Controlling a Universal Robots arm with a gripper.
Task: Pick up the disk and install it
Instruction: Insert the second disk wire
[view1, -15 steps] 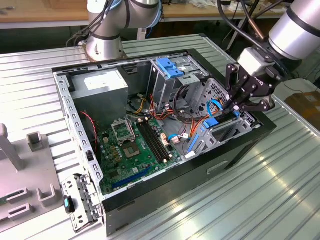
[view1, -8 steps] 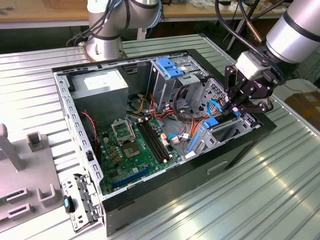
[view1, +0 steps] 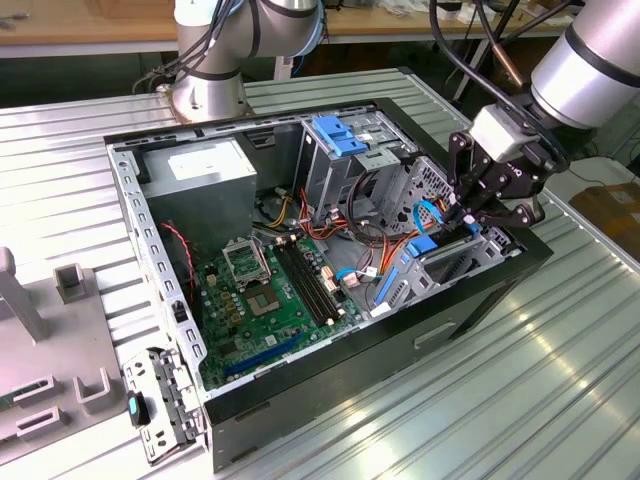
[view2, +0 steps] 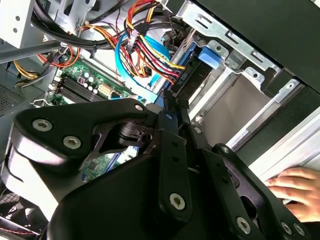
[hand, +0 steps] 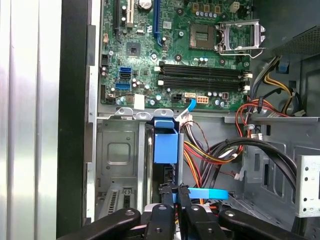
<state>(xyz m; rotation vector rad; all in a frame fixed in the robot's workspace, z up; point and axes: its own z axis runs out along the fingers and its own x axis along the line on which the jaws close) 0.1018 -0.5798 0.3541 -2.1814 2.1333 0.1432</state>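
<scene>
The arm (view1: 590, 55) is built of smooth silver-grey tubes with a dark band at the joint, and black cables run along it. Its base (view1: 208, 95) is a silver cylinder ringed in grey. The gripper (view1: 497, 212) is matte black, made of flat linkage bars pinned with bright round screw heads, under a pale grey wrist block (view1: 498, 130).

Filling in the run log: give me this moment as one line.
gripper: fingers shut on disk | disk: on edge, in drive bay at case corner | hand: resting on table beside case
</scene>
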